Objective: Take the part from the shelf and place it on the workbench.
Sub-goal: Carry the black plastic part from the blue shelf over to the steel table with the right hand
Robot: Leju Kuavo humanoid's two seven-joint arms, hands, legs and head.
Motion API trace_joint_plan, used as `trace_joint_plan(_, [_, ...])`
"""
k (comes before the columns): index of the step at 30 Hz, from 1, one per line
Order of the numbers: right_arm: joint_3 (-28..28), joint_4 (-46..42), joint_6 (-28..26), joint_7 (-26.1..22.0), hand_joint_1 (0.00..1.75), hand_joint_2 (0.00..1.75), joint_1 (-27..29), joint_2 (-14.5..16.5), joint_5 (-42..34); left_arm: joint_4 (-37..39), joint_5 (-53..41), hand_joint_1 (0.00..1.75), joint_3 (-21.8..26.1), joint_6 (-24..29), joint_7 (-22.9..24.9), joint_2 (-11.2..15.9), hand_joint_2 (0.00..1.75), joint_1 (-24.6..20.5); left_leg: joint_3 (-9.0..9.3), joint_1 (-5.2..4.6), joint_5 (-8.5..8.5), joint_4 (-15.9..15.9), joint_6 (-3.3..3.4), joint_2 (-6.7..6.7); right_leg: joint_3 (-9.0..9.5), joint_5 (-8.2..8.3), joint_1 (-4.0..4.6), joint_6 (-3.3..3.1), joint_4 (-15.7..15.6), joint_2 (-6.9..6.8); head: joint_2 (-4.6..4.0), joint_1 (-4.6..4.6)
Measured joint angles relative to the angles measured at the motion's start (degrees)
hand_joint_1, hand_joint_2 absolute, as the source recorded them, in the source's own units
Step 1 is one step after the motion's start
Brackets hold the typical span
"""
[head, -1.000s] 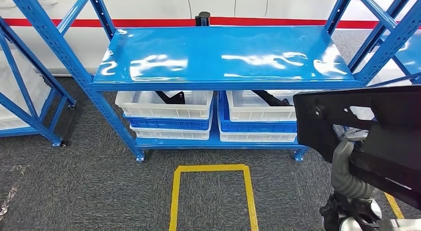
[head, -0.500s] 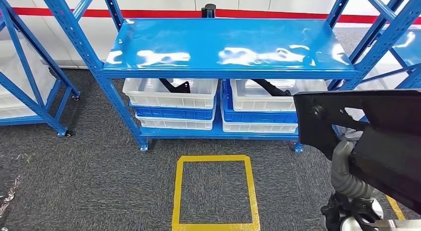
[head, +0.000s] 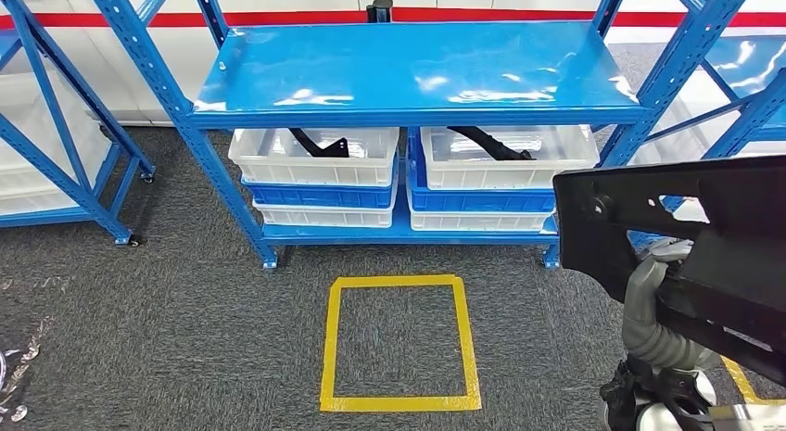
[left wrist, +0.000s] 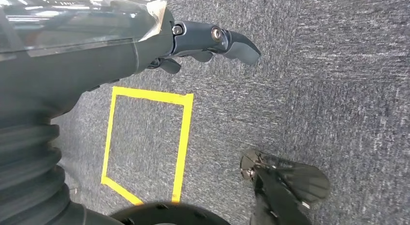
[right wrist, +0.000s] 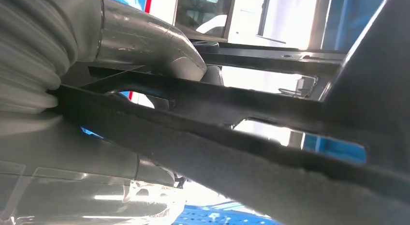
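Right hand grips a large black part, carried at near right, clear of the blue shelf. In the right wrist view the thumb presses on the part's flat bar; the other fingers are hidden, so the wrap looks full but can't be confirmed. Left hand hangs over grey carpet, holding nothing, fingers loosely extended. White bins sit on the lower shelf, far centre. Yellow taped square on the floor, near centre.

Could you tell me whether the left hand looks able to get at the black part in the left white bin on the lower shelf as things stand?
Probably not yet. The left hand hangs over the carpet by the yellow floor square, holding nothing, while the part lies in the left white bin under the blue shelf board.
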Motion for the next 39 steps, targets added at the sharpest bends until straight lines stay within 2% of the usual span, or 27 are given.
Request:
trace_joint_plan(2, [0.0,0.0,-0.1,0.0,1.75,1.75,-0.2,0.0,0.0,0.0,-0.7,0.0,0.0,0.0,0.3,0.1,1.75,-0.1,1.36,-0.41,-0.55,-2.7,0.44,-0.05,-0.23,0.66,0.04,0.78,0.0,-0.09,0.0,0.01])
trace_joint_plan(4, [0.1,0.1,-0.2,0.0,1.75,1.75,-0.2,-0.1,0.0,0.1,-0.9,0.0,0.0,0.0,0.8,0.1,1.75,0.0,0.7,-0.45,0.34,-3.1,1.09,0.07,-0.71,0.96,-0.02,1.45,0.1,-0.12,0.0,-0.04])
trace_joint_plan(5, [0.1,0.1,-0.2,0.0,1.75,1.75,-0.2,-0.2,0.0,0.1,-1.0,0.0,0.0,0.0,1.0,0.2,1.75,0.0,0.26,-0.34,0.93,-3.4,1.49,0.18,-1.35,0.25,0.0,1.49,1.0,-0.07,0.0,0.04])
trace_joint_plan(6, [0.1,0.1,-0.2,0.0,1.75,1.75,-0.2,-0.3,0.0,0.2,-1.0,0.0,0.0,0.0,1.1,0.2,1.75,-0.1,-0.29,-0.19,1.55,-3.6,1.81,0.3,-2.41,-1.22,0.03,1.38,3.2,0.0,0.0,0.2])
trace_joint_plan(8, [0.2,0.2,-0.2,0.0,1.75,1.75,-0.2,-0.4,-0.1,0.2,-1.0,0.0,0.0,-0.1,1.4,0.3,1.75,-0.1,-1.54,-0.13,2.51,-3.6,2.1,0.58,-5.39,-5.66,0.0,0.93,10.9,0.11,0.0,0.53])
trace_joint_plan(10, [0.3,0.4,-0.1,0.0,1.75,1.75,-0.1,-0.6,-0.5,0.3,-1.0,0.0,0.0,-0.1,1.7,0.3,1.75,0.0,-2.75,-0.11,3.39,-3.5,2.04,1.05,-6.81,-8.35,-0.06,1.27,16.8,0.15,0.0,0.64])
trace_joint_plan(11, [0.4,0.5,-0.1,0.0,1.75,1.75,0.0,-0.7,-0.8,0.3,-1.0,0.0,0.0,-0.1,1.8,0.2,1.75,0.0,-3.23,-0.06,3.72,-3.4,1.94,1.37,-5.73,-8.31,-0.15,1.79,16.4,0.12,0.0,0.66])
trace_joint_plan(12, [0.4,0.5,0.0,-0.2,1.75,1.75,0.2,-0.9,-1.3,0.3,-1.1,0.0,-0.1,-0.1,1.8,0.2,1.75,0.0,-3.52,0.04,3.94,-3.2,1.81,1.68,-3.42,-7.49,-0.26,2.45,13.5,-0.02,0.0,0.67])
trace_joint_plan(13, [0.3,0.5,0.0,-0.4,1.75,1.75,0.6,-1.2,-1.9,0.3,-1.3,0.0,-0.1,-0.1,1.9,0.1,1.75,0.0,-3.79,0.14,4.05,-2.9,1.62,2.0,-0.22,-6.33,-0.41,3.13,8.9,-0.61,0.0,0.69])
trace_joint_plan(14, [0.0,0.4,0.0,-0.8,1.75,1.75,1.1,-1.5,-2.6,0.4,-1.6,0.0,-0.1,-0.1,1.9,0.1,1.75,0.0,-4.02,0.13,4.07,-2.5,1.34,2.32,2.56,-5.5,-0.45,3.45,4.4,-1.43,0.0,0.78])
trace_joint_plan(15, [-0.3,0.2,0.0,-1.3,1.75,1.75,1.9,-1.8,-3.1,0.4,-1.9,0.0,-0.2,-0.1,1.8,0.0,1.75,0.0,-4.16,0.06,4.04,-2.0,1.09,2.61,4.4,-4.87,-0.46,3.39,1.2,-2.0,0.0,0.85])
trace_joint_plan(16, [-0.8,-0.1,0.0,-1.9,1.75,1.75,2.9,-1.9,-3.6,0.4,-2.3,0.0,-0.2,-0.1,1.7,0.0,1.75,0.0,-4.32,-0.04,4.03,-1.6,0.8,2.9,5.23,-4.66,-0.42,3.03,-0.5,-2.39,0.0,0.89])
trace_joint_plan(19, [-3.0,-2.2,-0.1,-3.7,1.75,1.75,7.5,-1.8,-4.4,0.5,-3.2,0.0,-0.7,-0.1,1.3,0.0,1.75,0.1,-4.42,0.02,4.03,-1.2,0.02,3.51,4.8,-4.27,-0.42,1.47,-0.5,-1.45,0.0,0.93])
trace_joint_plan(20, [-3.7,-3.0,-0.1,-4.1,1.75,1.75,8.7,-1.7,-4.4,0.5,-3.5,0.0,-0.9,-0.2,1.2,0.0,1.75,0.2,-4.72,0.14,3.28,-0.6,-0.28,3.15,4.69,-3.98,-0.54,0.96,-0.5,-1.06,0.0,0.92])
trace_joint_plan(22, [-4.6,-4.3,-0.1,-4.5,1.75,1.75,10.2,-1.3,-4.1,0.5,-3.8,0.0,-1.2,-0.3,1.1,0.1,1.75,0.2,-6.52,0.33,-0.35,4.0,-0.85,1.72,4.26,-3.31,-0.77,-0.04,-0.5,-0.15,0.0,0.84])
trace_joint_plan(24, [-5.0,-5.3,-0.3,-4.5,1.75,1.75,11.7,-0.9,-3.4,0.5,-4.2,0.0,-1.5,-0.5,1.0,0.2,1.75,0.2,-9.2,0.36,-4.45,11.2,-1.1,0.69,3.64,-2.8,-0.58,-0.54,-0.5,0.82,0.0,0.79])
trace_joint_plan(25, [-5.2,-5.8,-0.4,-4.4,1.75,1.75,12.5,-0.7,-3.0,0.5,-4.3,0.0,-1.6,-0.5,1.0,0.2,1.75,0.2,-9.97,0.36,-5.28,13.6,-1.05,0.55,3.39,-2.59,-0.47,-0.59,-0.5,1.33,0.0,0.79])
trace_joint_plan(26, [-5.4,-6.3,-0.5,-4.4,1.75,1.75,13.3,-0.5,-2.6,0.5,-4.4,0.0,-1.7,-0.6,1.1,0.3,1.75,0.2,-9.83,0.35,-5.03,14.1,-0.88,0.46,3.21,-2.41,-0.36,-0.59,-0.5,1.9,0.0,0.8])
trace_joint_plan(27, [-5.6,-6.9,-0.6,-4.4,1.75,1.75,13.9,-0.2,-2.2,0.6,-4.5,0.0,-1.8,-0.7,1.1,0.4,1.75,0.2,-8.6,0.34,-3.78,12.4,-0.6,0.21,3.09,-2.24,-0.27,-0.52,-0.5,2.54,0.0,0.79])
trace_joint_plan(28, [-5.7,-7.4,-0.6,-4.3,1.75,1.75,14.3,-0.1,-2.0,0.6,-4.6,0.0,-1.8,-0.8,1.2,0.4,1.75,0.2,-6.47,0.32,-1.94,8.9,-0.19,-0.61,3.02,-2.09,-0.22,-0.4,-0.5,3.21,0.0,0.79])
trace_joint_plan(30, [-5.9,-8.3,-0.7,-4.3,1.75,1.75,14.8,0.2,-1.7,0.6,-4.7,0.0,-2.0,-1.0,1.3,0.6,1.75,0.2,-2.28,0.29,0.53,1.5,0.65,-3.38,2.83,-1.82,-0.05,-0.01,-0.4,4.41,0.0,0.86])
trace_joint_plan(31, [-5.9,-8.6,-0.6,-4.3,1.75,1.75,14.8,0.2,-1.6,0.6,-4.7,0.0,-2.0,-1.1,1.3,0.7,1.75,0.2,-1.15,0.22,0.91,-0.6,0.89,-4.38,2.59,-1.62,-0.04,0.3,-0.3,4.97,0.0,0.84])
trace_joint_plan(32, [-5.9,-8.9,-0.6,-4.3,1.75,1.75,14.9,0.3,-1.6,0.6,-4.7,0.0,-2.1,-1.1,1.4,0.7,1.75,0.2,-0.79,0.12,0.79,-1.5,1.0,-4.68,2.27,-1.4,-0.09,0.65,-0.3,5.53,0.0,0.85])
trace_joint_plan(34, [-6.0,-9.2,-0.4,-4.2,1.75,1.75,15.0,0.4,-1.5,0.7,-4.7,0.0,-2.2,-1.1,1.3,0.7,1.75,0.2,-0.83,0.02,1.14,-2.0,1.19,-3.45,1.49,-0.95,-0.26,1.43,-0.2,6.51,0.0,0.8])
trace_joint_plan(35, [-6.0,-9.4,-0.4,-4.1,1.75,1.75,15.0,0.4,-1.5,0.7,-4.7,0.0,-2.2,-1.1,1.3,0.7,1.75,0.2,-0.87,0.08,1.48,-2.3,1.41,-2.75,0.91,-1.15,-0.23,1.6,0.3,6.06,0.0,0.81])
trace_joint_plan(37, [-6.1,-9.6,-0.4,-4.1,1.75,1.75,15.0,0.4,-1.4,0.7,-4.7,0.0,-2.3,-1.1,1.2,0.8,1.75,0.1,-1.13,0.27,2.17,-3.0,1.91,-1.04,-1.56,-3.44,0.05,1.36,4.6,3.61,0.0,1.18])
trace_joint_plan(39, [-6.2,-9.6,-0.4,-4.0,1.75,1.75,15.1,0.4,-1.4,0.7,-4.7,0.0,-2.4,-1.1,0.9,0.8,1.75,0.2,-1.7,0.06,2.44,-2.9,2.12,0.75,-5.13,-7.02,0.1,1.08,12.3,1.51,0.0,1.59])
